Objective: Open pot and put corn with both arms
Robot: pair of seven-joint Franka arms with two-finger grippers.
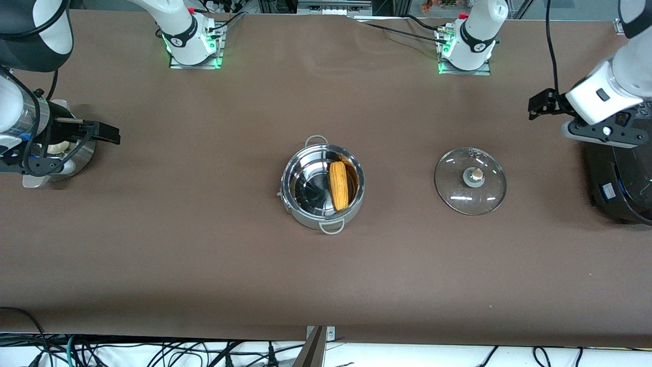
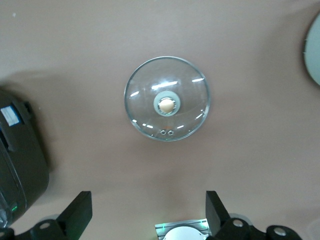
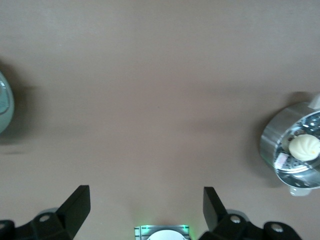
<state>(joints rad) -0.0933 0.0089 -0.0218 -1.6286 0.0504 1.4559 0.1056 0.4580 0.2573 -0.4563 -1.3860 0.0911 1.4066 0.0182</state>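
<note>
Corn (image 1: 338,186) in lidless pot (image 1: 323,220); both hands apart, empty, left hand (image 2: 146,212) and right hand (image 3: 145,209) partly cropped.

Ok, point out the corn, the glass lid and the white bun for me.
corn (image 1: 338,185): front view, middle of the cob, inside the pot.
glass lid (image 2: 145,97): left wrist view, clear glass beside the knob.
white bun (image 3: 304,146): right wrist view, top of the bun.

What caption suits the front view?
Corn lies in the open pot; glass lid rests beside it.
</note>
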